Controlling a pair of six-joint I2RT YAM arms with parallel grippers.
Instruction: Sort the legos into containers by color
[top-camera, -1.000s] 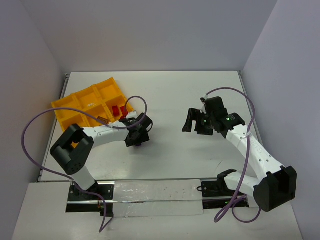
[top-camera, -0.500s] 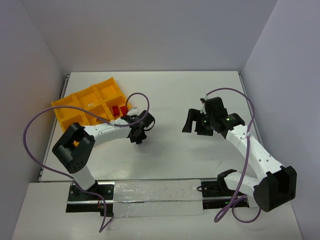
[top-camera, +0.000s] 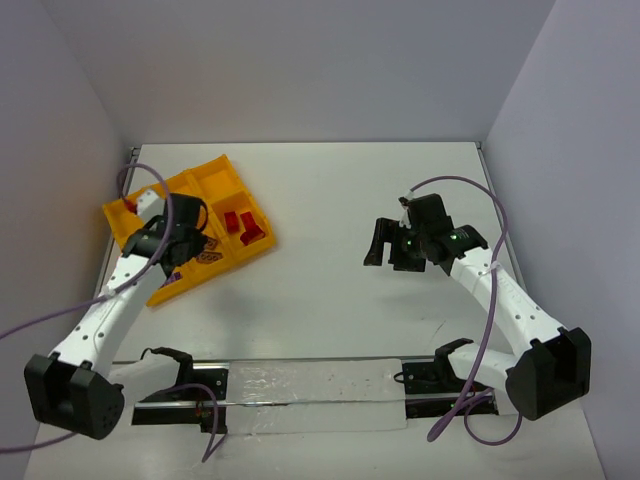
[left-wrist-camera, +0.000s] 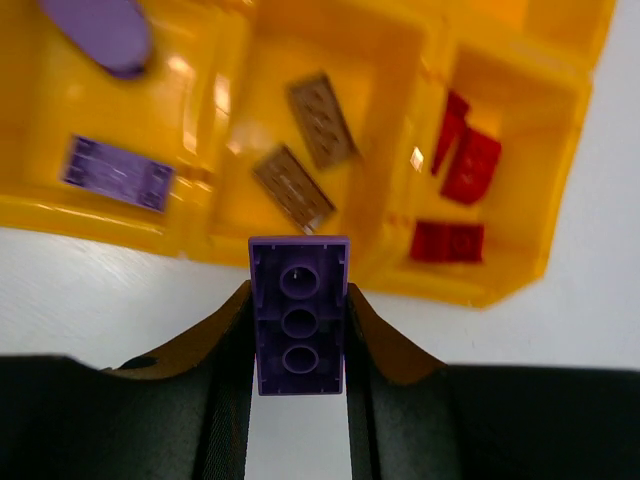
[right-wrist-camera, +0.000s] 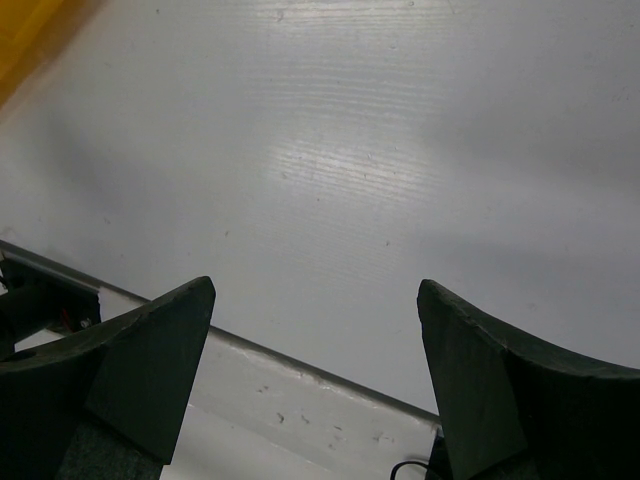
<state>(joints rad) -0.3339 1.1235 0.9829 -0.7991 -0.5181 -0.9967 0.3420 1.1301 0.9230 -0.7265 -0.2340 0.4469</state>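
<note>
left end effector (left-wrist-camera: 298, 300): clenched on purple brick (left-wrist-camera: 298, 330), over tray (left-wrist-camera: 120, 222) edge, likely bound for the cell holding purple piece (left-wrist-camera: 117, 172) | right end effector (right-wrist-camera: 315, 300): released, idle over worktop (right-wrist-camera: 350, 150)

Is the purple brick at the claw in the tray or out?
Out: the left gripper pinches the purple brick from both sides, outside every tray cell.

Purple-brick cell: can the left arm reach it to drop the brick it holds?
Probably yes. The left gripper holds a purple brick just short of the near wall of the tray; the cell holding the other purple brick lies open on top.
</note>
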